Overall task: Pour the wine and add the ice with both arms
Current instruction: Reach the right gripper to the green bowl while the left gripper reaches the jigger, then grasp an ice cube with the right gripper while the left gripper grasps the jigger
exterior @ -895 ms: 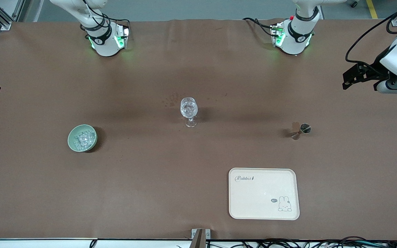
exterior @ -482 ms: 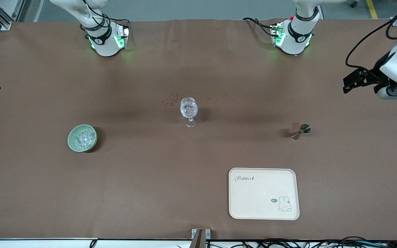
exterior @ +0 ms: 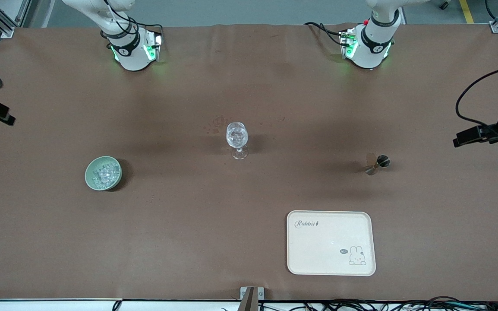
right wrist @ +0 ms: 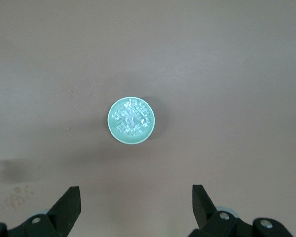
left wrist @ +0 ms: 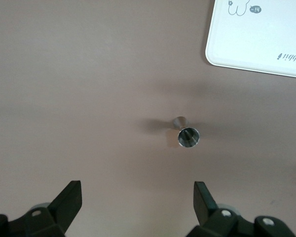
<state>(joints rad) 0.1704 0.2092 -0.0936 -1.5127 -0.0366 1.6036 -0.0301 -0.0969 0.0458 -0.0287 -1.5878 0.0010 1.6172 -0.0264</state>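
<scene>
The metal cup is standing upright, mouth up, near the left arm's table edge; left hand and right hand are hanging released, the right over the ice.

Robot lab: arm bases bolted to table.
</scene>
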